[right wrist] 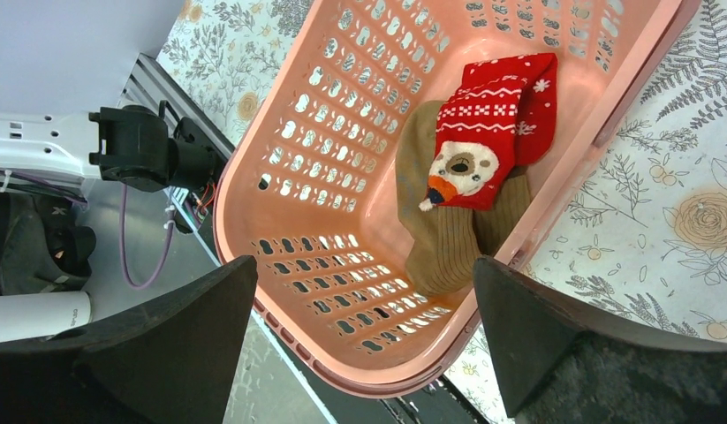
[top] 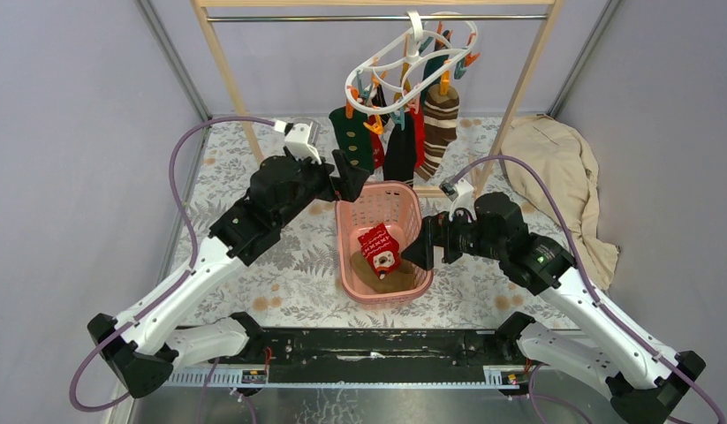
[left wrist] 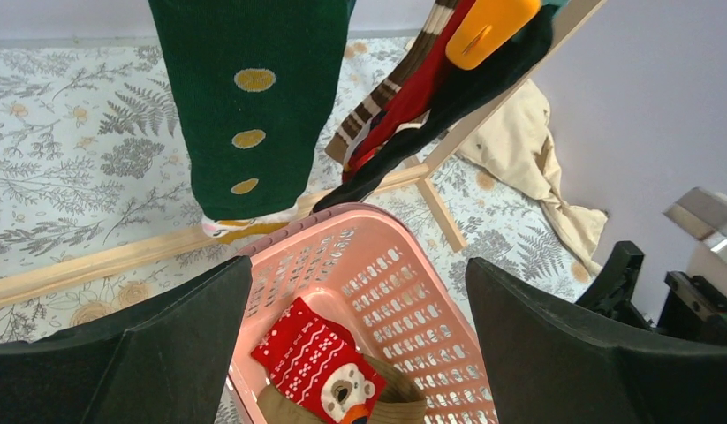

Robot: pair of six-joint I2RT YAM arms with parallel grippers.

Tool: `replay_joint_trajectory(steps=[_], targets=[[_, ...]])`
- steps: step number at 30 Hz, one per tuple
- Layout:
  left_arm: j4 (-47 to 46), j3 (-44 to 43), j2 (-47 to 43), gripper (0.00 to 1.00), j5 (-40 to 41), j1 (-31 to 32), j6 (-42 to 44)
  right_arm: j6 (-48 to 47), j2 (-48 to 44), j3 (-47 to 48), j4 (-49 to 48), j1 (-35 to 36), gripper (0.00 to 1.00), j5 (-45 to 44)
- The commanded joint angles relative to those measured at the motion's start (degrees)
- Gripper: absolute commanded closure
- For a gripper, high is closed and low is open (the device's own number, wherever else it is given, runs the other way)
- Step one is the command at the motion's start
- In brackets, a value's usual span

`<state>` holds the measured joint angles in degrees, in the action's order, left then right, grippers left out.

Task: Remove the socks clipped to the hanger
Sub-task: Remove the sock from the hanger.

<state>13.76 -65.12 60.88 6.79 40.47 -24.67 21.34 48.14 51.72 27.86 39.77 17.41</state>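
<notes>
- The hanger (top: 411, 53) is showing white, and its clips (left wrist: 488, 31) are showing orange and teal.
- The green sock (left wrist: 249, 97) is showing dark green with mustard-yellow dots.
- The striped sock (top: 441, 119) is showing brown and white bands.
- The red hanging sock (left wrist: 411, 102) and the black sock (top: 399, 157) are showing mostly plain colours.
- The basket (right wrist: 342, 177) is showing pale pink.
- The patterned red sock (right wrist: 492, 115) is showing white zigzags, snowflakes and a white animal face with orange.
- The olive-brown sock (right wrist: 448, 247) is showing ribbing.
- The table (top: 280, 265) is showing white with grey ferns and tan flowers.
- The cloth (top: 554, 168) at the table's right edge is showing beige.
</notes>
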Motion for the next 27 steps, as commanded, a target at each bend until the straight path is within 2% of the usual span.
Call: replay_joint_trajectory(steps=[1, 7, 13, 27], targets=[[-3.13, -1.37, 1.70, 0.01, 1.92, -0.07, 0.87, 0.57, 0.20, 0.00, -2.84, 0.36, 0.00, 1.24], [-3.90, -3.10, 5.15, 0.01, -0.23, -5.13, 2.00, 2.85, -0.41, -2.00, -7.06, 0.36, 0.00, 1.80], [-8.95, -1.36, 6.59, 0.01, -3.37, -9.55, 4.05, 2.25, 3.35, 0.02, -7.95, 0.34, 0.00, 2.02], [-30.26, 7.99, 11.45, 0.01, -4.52, -12.56, 8.68, 0.14, 8.74, 1.58, -10.04, 0.31, 0.00, 2.19]])
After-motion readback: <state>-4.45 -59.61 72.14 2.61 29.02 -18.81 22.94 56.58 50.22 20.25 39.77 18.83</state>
